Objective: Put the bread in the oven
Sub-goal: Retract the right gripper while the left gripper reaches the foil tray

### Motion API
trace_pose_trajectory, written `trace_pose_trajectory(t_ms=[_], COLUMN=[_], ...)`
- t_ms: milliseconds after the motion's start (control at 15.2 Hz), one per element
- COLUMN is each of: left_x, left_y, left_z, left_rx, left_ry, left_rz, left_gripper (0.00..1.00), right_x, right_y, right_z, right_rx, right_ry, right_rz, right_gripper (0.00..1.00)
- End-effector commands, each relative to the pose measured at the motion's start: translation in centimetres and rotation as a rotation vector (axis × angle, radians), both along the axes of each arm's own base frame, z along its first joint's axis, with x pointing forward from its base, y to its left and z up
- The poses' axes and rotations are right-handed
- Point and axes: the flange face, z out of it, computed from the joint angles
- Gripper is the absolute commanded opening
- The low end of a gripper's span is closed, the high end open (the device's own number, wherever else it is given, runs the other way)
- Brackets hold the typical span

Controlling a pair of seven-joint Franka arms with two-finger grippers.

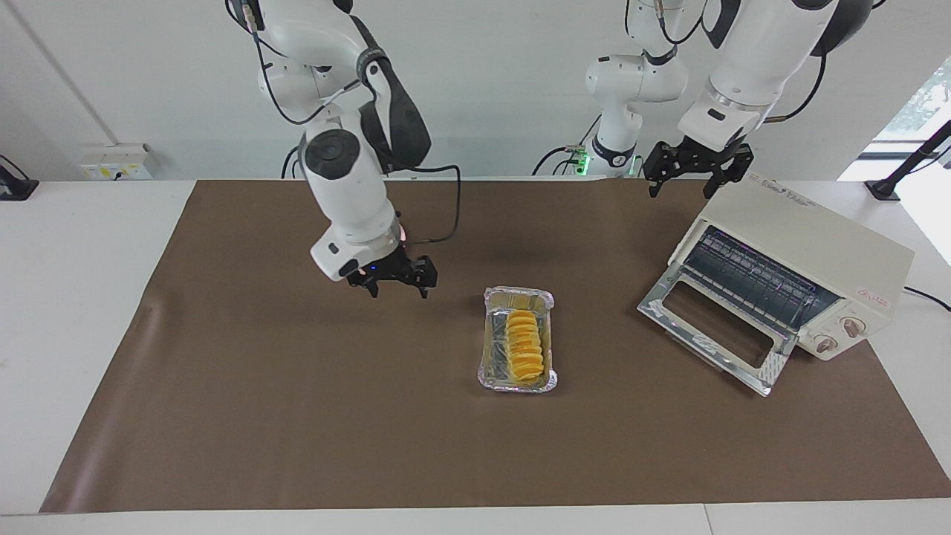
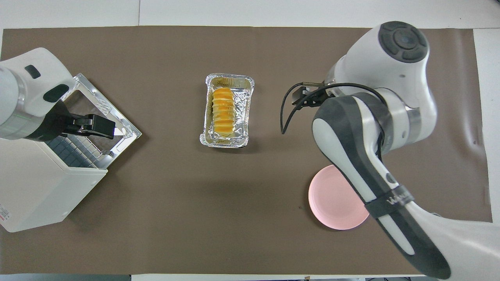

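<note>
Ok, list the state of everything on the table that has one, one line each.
Cream-white toaster oven: glass door dropped open, rack empty.
Golden-yellow ridged bread loaf: lying in the tray, ungripped.
Crinkled silver foil tray: flat on the brown mat.
Round pink plate: empty.
Left gripper: open, over the oven.
Right gripper: open, above the mat.

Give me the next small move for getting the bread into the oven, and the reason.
Probably move the left gripper sideways over the bread and lower it. The loaf lies ungrasped in the foil tray, the oven door is already down, and the left gripper waits above the oven.
</note>
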Motion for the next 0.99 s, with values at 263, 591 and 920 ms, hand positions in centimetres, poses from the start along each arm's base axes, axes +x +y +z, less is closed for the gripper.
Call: trace_pose_trajectory(t_ms=[263,591,920], left_x=[6.7,4.9,3.1], left_y=[-16.1,-23.2,-29.2], left_z=[-10.1,-18.6,-25.2], left_rx=[-0.02,-0.05,-0.029], left_ry=[0.009,-0.037,-0.027], left_rz=[-0.085,-0.057,-0.014], left_gripper=[1.0,1.0,1.0], right_x=[-4.5,-5.8,-6.4], right_y=[-11.7,-18.3,-19.6], right_z=[6.7,9.1,8.9], right_rx=[-0.055,-0.053,-0.048], right_ry=[0.057,0.049,0.078], right_rz=[0.028,0.132,0.126], right_gripper=[1.0,1.0,1.0])
